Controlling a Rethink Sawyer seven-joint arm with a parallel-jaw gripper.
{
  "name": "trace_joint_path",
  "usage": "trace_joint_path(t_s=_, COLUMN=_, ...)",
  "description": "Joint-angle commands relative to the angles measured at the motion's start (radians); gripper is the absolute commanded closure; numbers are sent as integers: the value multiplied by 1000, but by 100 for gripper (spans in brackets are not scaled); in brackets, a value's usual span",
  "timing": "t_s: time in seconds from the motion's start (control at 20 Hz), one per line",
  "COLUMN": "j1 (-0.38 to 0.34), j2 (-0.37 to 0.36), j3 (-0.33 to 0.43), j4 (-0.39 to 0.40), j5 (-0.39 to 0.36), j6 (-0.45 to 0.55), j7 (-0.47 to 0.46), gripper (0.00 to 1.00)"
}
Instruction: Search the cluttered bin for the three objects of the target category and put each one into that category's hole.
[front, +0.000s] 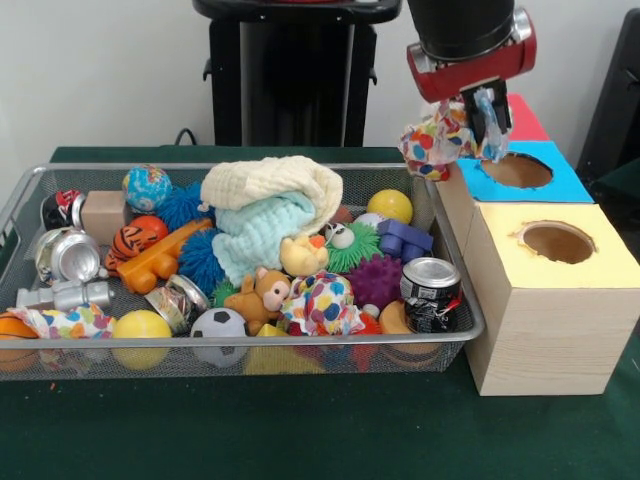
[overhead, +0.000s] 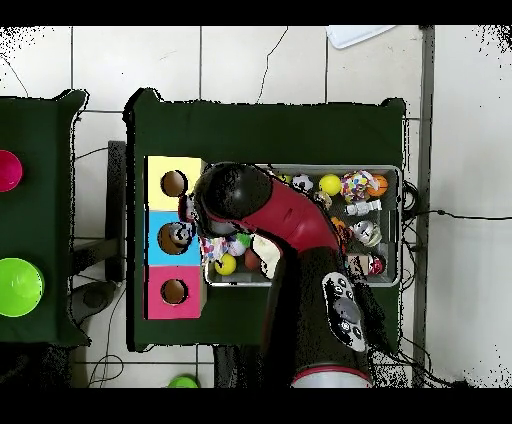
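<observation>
Beside the toy-filled bin (front: 452, 330), end effector (front: 478, 128) grips polka-dot cloth (front: 433, 140)

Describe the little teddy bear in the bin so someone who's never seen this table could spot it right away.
Start at the wire mesh bin and go to its near rim, about the middle. The teddy bear is a small tan plush sitting upright just right of the black and white soccer ball and left of the polka dot cloth. It alone there has round ears and a face.
</observation>
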Motion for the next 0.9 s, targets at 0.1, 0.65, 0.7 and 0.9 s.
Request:
trace_joint_path(t_s=0.1, j1=10, j2=119, j3=22, j4=35, j5=25, j6=-129, j7=270, gripper=100)
trace_joint_path(t_s=0.65, j1=21, j2=153, j3=20, j4=63, j5=30, j6=-216, j7=265, gripper=100)
trace_joint_path(t_s=0.7, j1=19, j2=170, j3=19, j4=35, j5=29, j6=-201, j7=267, gripper=100)
trace_joint_path(t_s=0.9, j1=18, j2=180, j3=31, j4=47, j5=42, j6=-223, j7=264, gripper=100)
